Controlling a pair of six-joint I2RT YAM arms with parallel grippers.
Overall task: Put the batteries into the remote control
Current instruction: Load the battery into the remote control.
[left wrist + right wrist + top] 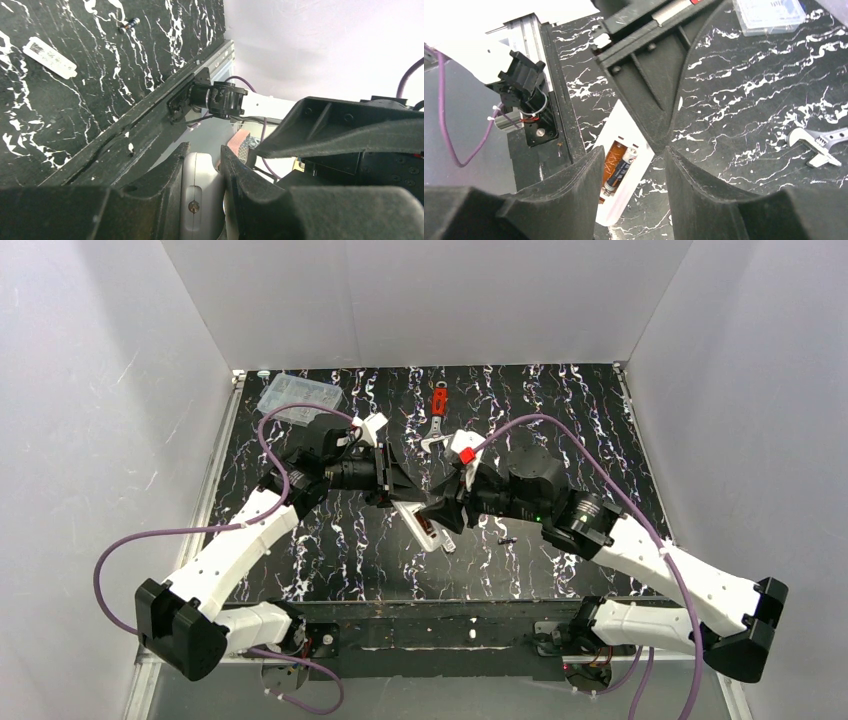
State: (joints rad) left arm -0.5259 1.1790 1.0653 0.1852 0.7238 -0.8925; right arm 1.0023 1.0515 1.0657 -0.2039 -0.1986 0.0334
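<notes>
Table (pixel 560 440): black, marbled.
Left gripper (pixel 202 156): pinching the remote control (pixel 618 129), held tilted over the table's near middle.
Right gripper (pixel 633 155): spread, straddling the open recess.
Seated battery (pixel 620 172): one (second slot bare).
Loose battery (pixel 129 25): on the table.
Your risk: pressing a cell in may skew the thinly pinched remote.

Overhead and close wrist views share remote control (pixel 624 131).

Remote control (pixel 619 200) far end hidden; clear box (pixel 769 15) cut by top edge, wrench (pixel 819 145) by right.
</notes>
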